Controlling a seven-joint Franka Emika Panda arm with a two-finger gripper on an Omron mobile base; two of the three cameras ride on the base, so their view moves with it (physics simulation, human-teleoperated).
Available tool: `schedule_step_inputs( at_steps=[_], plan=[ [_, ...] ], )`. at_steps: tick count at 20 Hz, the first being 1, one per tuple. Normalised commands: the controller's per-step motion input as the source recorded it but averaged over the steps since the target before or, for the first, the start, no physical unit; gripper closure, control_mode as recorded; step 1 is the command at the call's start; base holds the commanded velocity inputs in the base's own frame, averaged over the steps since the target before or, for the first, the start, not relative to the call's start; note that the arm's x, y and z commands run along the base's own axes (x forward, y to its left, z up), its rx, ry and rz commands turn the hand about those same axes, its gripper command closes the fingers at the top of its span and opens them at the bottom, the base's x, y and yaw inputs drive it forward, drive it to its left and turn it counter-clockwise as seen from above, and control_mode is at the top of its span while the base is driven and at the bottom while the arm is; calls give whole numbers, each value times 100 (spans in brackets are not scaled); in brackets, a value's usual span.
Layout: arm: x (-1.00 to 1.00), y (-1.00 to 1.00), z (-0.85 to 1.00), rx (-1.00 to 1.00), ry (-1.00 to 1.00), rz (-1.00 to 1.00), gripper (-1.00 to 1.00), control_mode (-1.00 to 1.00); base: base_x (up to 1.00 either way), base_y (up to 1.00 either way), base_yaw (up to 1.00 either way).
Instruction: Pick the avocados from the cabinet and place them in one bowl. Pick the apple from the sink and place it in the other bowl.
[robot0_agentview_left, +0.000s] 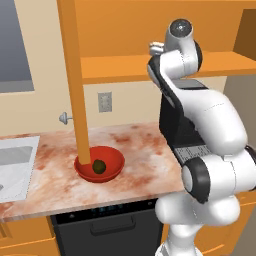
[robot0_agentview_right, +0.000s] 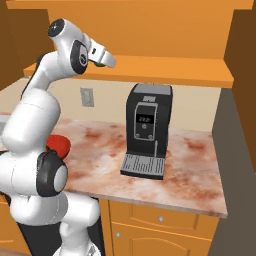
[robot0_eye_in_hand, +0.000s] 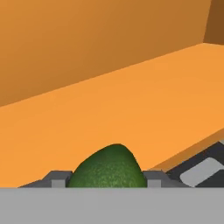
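One done: olive-brown round avocado (robot0_agentview_left: 99, 166) sits in glossy red shallow bowl (robot0_agentview_left: 114, 165), counter's 9 o'clock side.
Gripper (robot0_eye_in_hand: 107, 178): clamped on dark green avocado (robot0_eye_in_hand: 108, 167) over orange wooden cabinet shelf (robot0_eye_in_hand: 131, 100).
Left: bowl it; apple unstarted.

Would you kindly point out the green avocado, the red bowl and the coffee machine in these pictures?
green avocado (robot0_eye_in_hand: 108, 168), hand view, on its rounded top between the tool's tips.
red bowl (robot0_agentview_left: 114, 163), left base view, on its right inner wall.
coffee machine (robot0_agentview_right: 146, 120), right base view, on its front panel.

Two avocados (robot0_agentview_left: 99, 166) (robot0_eye_in_hand: 108, 168), one red bowl (robot0_agentview_left: 111, 170)
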Motion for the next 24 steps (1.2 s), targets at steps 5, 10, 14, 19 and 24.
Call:
schedule_step_inputs(
  at_steps=[5, 10, 14, 19, 24],
  plan=[
    [-77, 10, -3, 17, 1, 10, 100, -100, 0, 0, 0],
    [-96, 31, -13, 4, -2, 11, 100, -100, 0, 0, 0],
    [-98, 33, -10, 0, -1, 17, 100, -100, 0, 0, 0],
    [-86, 26, 0, 0, 3, 21, 100, -100, 0, 0, 0],
    [-71, 29, -4, 0, 9, 23, 100, -100, 0, 0, 0]
  ],
)
